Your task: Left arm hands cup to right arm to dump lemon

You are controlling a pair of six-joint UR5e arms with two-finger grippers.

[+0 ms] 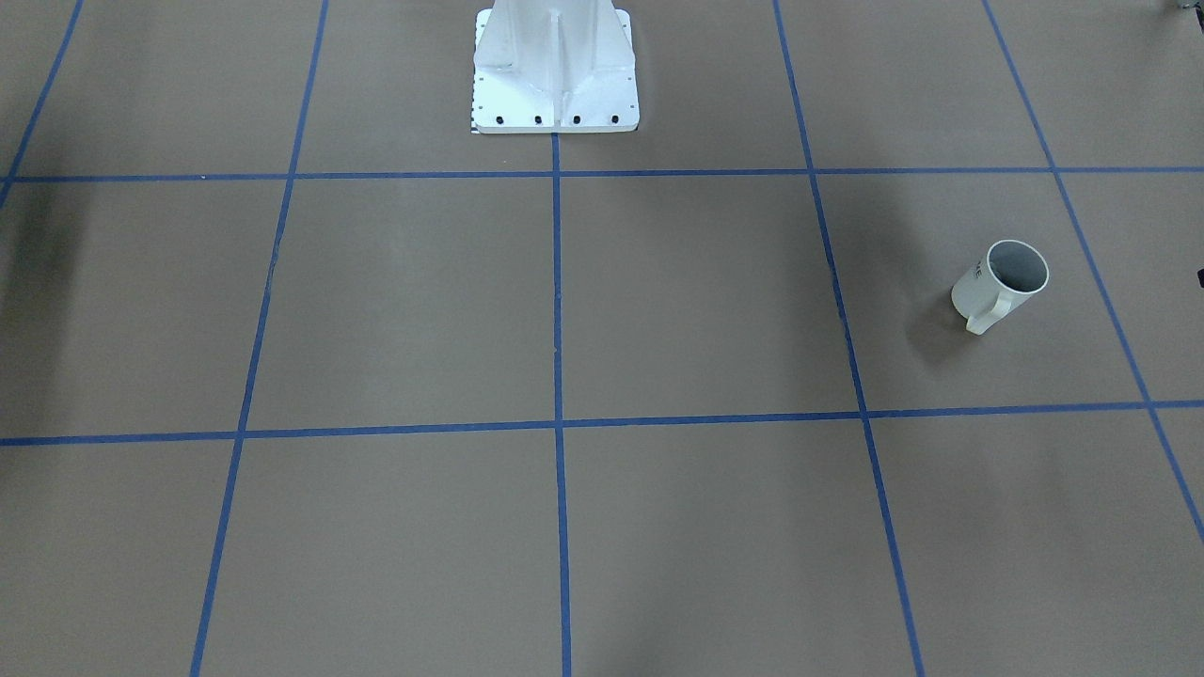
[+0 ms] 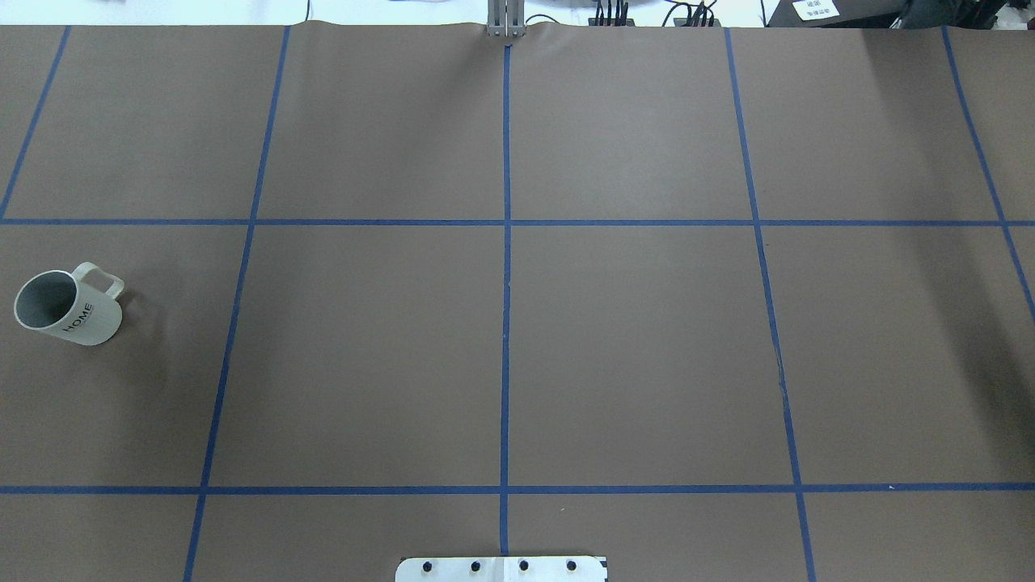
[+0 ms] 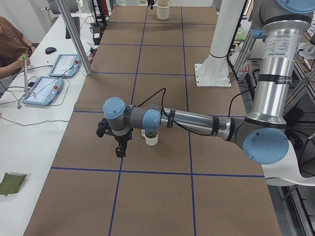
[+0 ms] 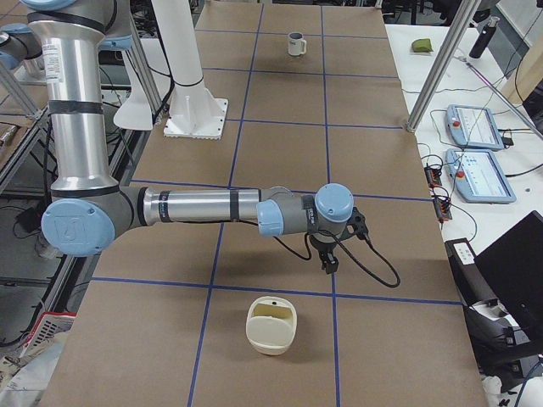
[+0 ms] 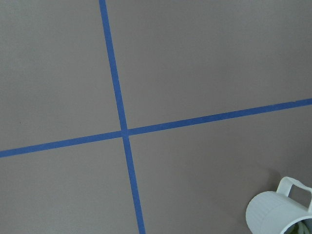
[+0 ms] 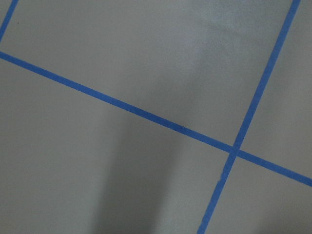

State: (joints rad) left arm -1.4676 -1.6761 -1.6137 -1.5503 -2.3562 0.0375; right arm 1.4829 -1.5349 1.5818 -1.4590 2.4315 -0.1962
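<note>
The cup [image 2: 69, 307] is an off-white mug with "HOME" on its side. It stands upright at the table's left end, also seen in the front view [image 1: 1002, 282], the left side view [image 3: 151, 138] and far off in the right side view [image 4: 295, 42]. Its rim and handle show in the left wrist view [image 5: 278, 212]. The lemon does not show clearly. My left gripper [image 3: 119, 151] hangs low beside the cup, apart from it; I cannot tell if it is open. My right gripper [image 4: 327, 264] hangs over bare table at the other end; I cannot tell its state.
A cream container [image 4: 271, 326] stands near my right gripper, also far off in the left side view [image 3: 163, 12]. The white robot pedestal [image 1: 555, 85] is at the table's robot side. An operator [image 3: 12, 49] and tablets [image 3: 44, 91] are on a side bench.
</note>
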